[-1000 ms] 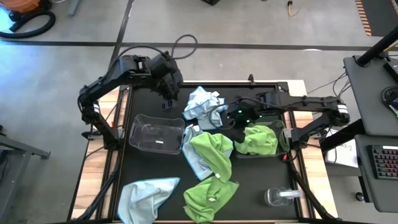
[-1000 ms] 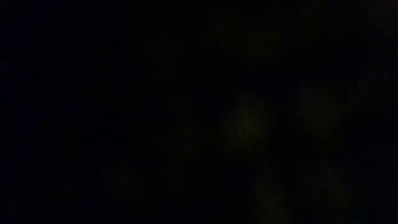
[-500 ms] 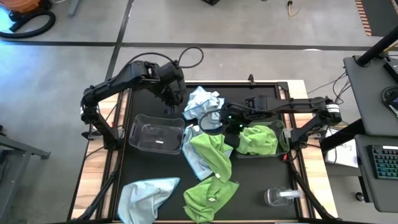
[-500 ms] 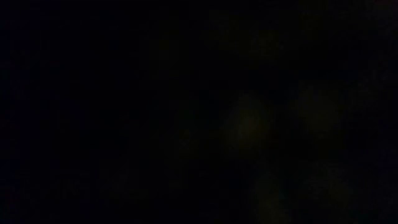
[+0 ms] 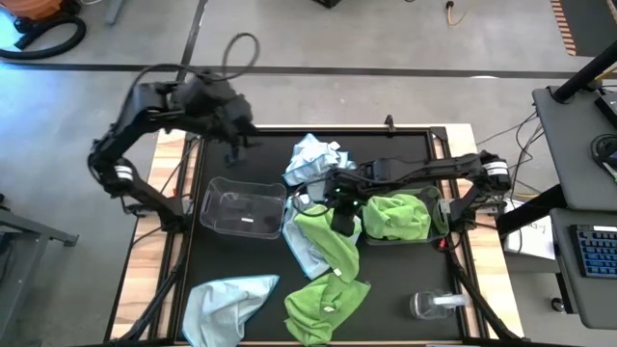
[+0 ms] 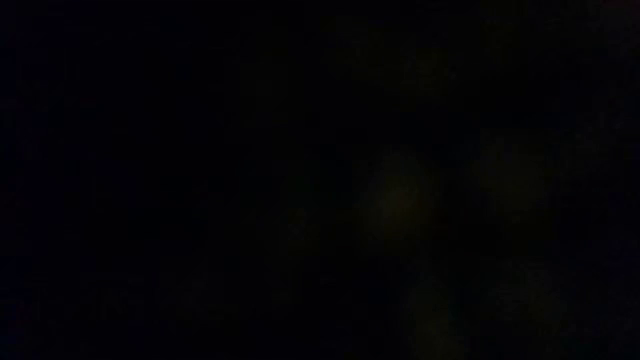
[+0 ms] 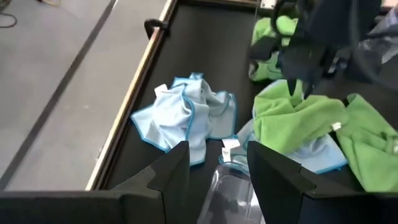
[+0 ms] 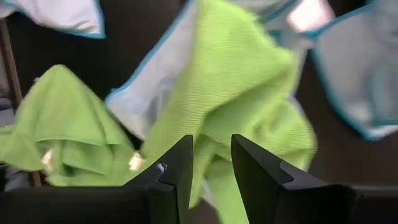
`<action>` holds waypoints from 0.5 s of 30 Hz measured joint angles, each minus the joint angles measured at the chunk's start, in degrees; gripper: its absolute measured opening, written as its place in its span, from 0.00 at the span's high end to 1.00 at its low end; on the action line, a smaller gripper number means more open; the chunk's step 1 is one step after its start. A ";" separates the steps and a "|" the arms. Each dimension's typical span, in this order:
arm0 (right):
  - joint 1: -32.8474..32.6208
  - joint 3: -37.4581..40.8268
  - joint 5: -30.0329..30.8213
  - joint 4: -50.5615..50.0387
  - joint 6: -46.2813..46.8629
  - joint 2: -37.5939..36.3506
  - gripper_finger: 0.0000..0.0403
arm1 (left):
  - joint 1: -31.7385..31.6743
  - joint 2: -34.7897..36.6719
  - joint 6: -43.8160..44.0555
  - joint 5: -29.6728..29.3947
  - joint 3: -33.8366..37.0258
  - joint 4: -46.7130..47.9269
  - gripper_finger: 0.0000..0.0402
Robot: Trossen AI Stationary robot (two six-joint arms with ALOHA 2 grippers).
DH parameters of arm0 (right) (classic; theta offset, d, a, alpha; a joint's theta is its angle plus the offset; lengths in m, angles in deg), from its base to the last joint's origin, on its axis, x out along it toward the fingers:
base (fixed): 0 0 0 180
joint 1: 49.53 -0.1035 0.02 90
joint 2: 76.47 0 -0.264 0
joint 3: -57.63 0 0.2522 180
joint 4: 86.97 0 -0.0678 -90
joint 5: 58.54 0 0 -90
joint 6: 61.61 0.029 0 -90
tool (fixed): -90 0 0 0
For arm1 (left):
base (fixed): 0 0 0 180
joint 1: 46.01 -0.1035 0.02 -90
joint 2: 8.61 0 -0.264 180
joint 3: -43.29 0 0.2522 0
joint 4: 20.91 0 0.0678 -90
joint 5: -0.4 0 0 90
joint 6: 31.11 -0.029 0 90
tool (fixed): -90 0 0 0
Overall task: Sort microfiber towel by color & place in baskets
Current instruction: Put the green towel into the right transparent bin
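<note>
A lime green towel (image 5: 330,239) lies in the middle of the table, on top of a pale blue towel (image 5: 299,246). My right gripper (image 5: 339,218) is open and stands close above this green towel (image 8: 249,81), fingers pointing down. Another green towel (image 5: 397,216) lies in the right basket (image 5: 445,214). The left basket (image 5: 241,207) holds nothing. A crumpled pale blue towel (image 5: 313,159) lies at the far middle and also shows in the left wrist view (image 7: 183,115). A green towel (image 5: 326,299) and a blue towel (image 5: 227,299) lie near the front edge. My left gripper (image 5: 234,143) is open and empty, high over the far left corner.
A small clear round container (image 5: 434,306) stands at the near right. The table's raised black rim (image 7: 134,93) runs along the far edge. The low view is dark. Bare black mat shows at the far left and the near right of the table.
My right gripper has gone toward the table's left, from over the right basket to over the middle green towel. My left gripper has drawn back toward the far left corner, away from the crumpled blue towel. The towels have stayed where they were.
</note>
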 joint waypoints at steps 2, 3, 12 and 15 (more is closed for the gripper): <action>-0.64 0.00 -1.17 1.03 0.91 1.28 0.73 | 0.02 2.19 0.58 -0.80 0.69 0.00 0.64; -0.99 0.00 -1.57 1.05 0.99 2.02 0.73 | 0.02 3.11 1.04 -0.90 1.02 0.03 0.64; -3.37 0.00 -2.13 2.35 4.03 6.71 0.73 | 0.01 9.43 2.50 -0.92 2.55 0.00 0.64; -4.02 0.00 -2.74 3.62 4.32 8.18 0.73 | 0.02 10.80 3.12 -0.90 3.98 0.00 0.64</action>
